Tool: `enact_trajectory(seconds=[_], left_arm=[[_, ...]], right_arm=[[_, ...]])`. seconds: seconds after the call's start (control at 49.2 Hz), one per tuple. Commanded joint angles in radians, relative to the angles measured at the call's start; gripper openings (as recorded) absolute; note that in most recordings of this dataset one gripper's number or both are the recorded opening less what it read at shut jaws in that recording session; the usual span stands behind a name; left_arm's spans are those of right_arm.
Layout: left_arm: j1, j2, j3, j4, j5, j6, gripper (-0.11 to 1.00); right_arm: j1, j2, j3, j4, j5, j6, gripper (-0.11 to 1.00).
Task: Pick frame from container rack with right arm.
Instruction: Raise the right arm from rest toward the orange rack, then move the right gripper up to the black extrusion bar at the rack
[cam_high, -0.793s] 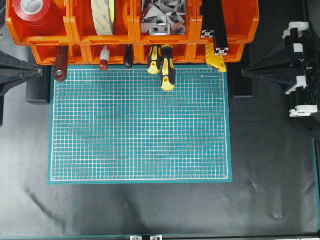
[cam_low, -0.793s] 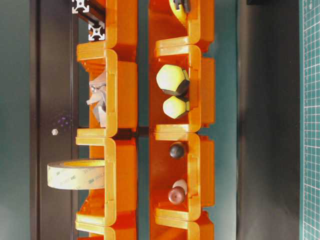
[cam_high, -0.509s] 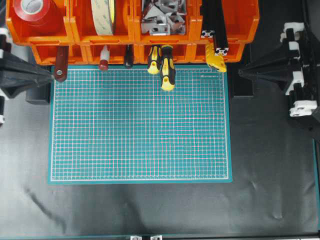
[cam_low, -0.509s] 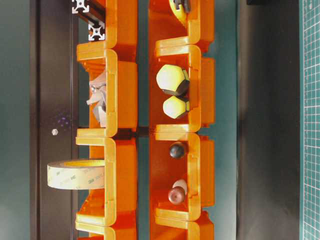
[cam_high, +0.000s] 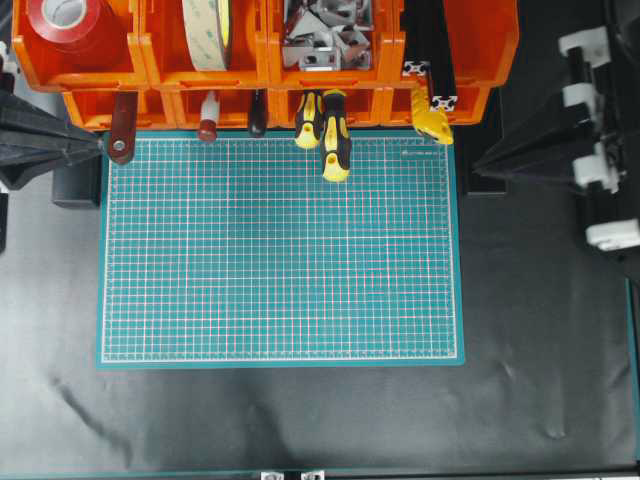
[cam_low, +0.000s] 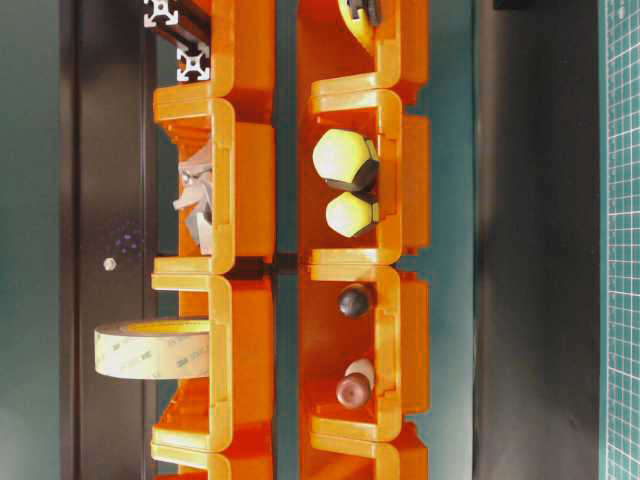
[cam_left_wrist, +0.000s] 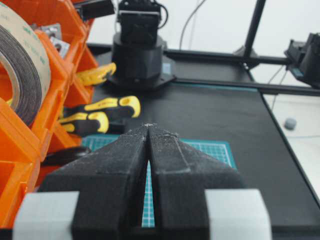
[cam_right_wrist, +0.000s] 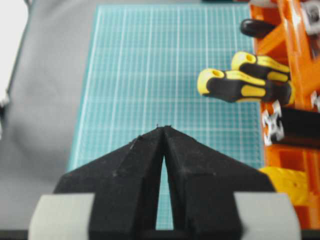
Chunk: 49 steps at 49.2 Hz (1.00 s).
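Where the overhead view looks down on the table, the right gripper (cam_high: 478, 165) sits off the right edge of the green cutting mat (cam_high: 280, 250), its black fingers drawn together to a point and carrying nothing. The frame (cam_high: 432, 55) lies ahead of that point and up the picture from it, resting in the rightmost bin of the orange container rack (cam_high: 265, 60), with its pale cut ends at the bin's front lip. The left gripper (cam_high: 100, 148) is likewise drawn to a point, at the mat's left corner beside a brown handle (cam_high: 121, 128). Two yellow-and-black screwdrivers (cam_high: 325, 130) jut from the rack between the two grippers.

In the table-level view, no gripper shows; the frame's two slotted ends (cam_low: 178, 40) stand at the top of the upper row of bins, and a tape roll (cam_low: 150, 347) pokes out lower down.

From the left wrist camera, the left gripper's jaws are closed tip to tip, empty, with the screwdrivers (cam_left_wrist: 100, 114) ahead and to their left.

From the right wrist camera, the right gripper (cam_right_wrist: 163, 129) has its jaws closed on nothing over the mat. The frame (cam_right_wrist: 290, 125) is to the right of the tips, well apart from them, its cut end facing the camera, just below the screwdriver handles (cam_right_wrist: 240, 82).
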Motion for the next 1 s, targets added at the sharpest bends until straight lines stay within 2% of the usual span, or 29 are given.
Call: enact_trajectory(seconds=[0.0,0.081,0.183,0.264,0.448,0.509,0.57,0.631,0.692,0.793,0.976], left_arm=[[0.002,0.0,-0.032,0.005,0.008,-0.003,0.0],[0.002,-0.003,-0.032,0.003,0.017,-0.003,0.0],[-0.002,-0.008,-0.032,0.005,0.017,-0.003,0.0],[-0.003,-0.011,-0.032,0.003,0.017,-0.003,0.0],[-0.006,-0.017,-0.032,0.003,0.017,-0.003,0.0],[-0.011,-0.017,-0.035,0.005,0.017,-0.003,0.0],[-0.014,-0.017,-0.032,0.005,0.017,-0.003,0.0],[-0.02,-0.018,-0.032,0.005,0.017,-0.003,0.0],[-0.025,-0.018,-0.032,0.005,0.017,-0.003,0.0],[-0.026,-0.017,-0.031,0.005,0.017,-0.003,0.0],[-0.026,-0.017,-0.029,0.005,0.017,-0.003,0.0]], right_arm=[[0.057,0.094,-0.143,-0.097,0.19,0.006,-0.01],[0.112,0.158,-0.215,-0.184,0.33,0.025,-0.01],[0.187,0.229,-0.27,-0.321,0.489,0.077,-0.01],[0.259,0.276,-0.293,-0.468,0.591,0.123,-0.01],[0.423,0.388,-0.29,-0.859,0.749,0.242,-0.01],[0.466,0.434,-0.285,-0.963,0.819,0.261,-0.01],[0.488,0.472,-0.287,-1.035,0.884,0.261,-0.01],[0.502,0.503,-0.287,-1.088,0.942,0.256,-0.01],[0.515,0.517,-0.287,-1.114,0.968,0.258,-0.01],[0.535,0.526,-0.281,-1.126,0.96,0.255,-0.01],[0.538,0.538,-0.23,-1.118,0.96,0.262,0.01]])
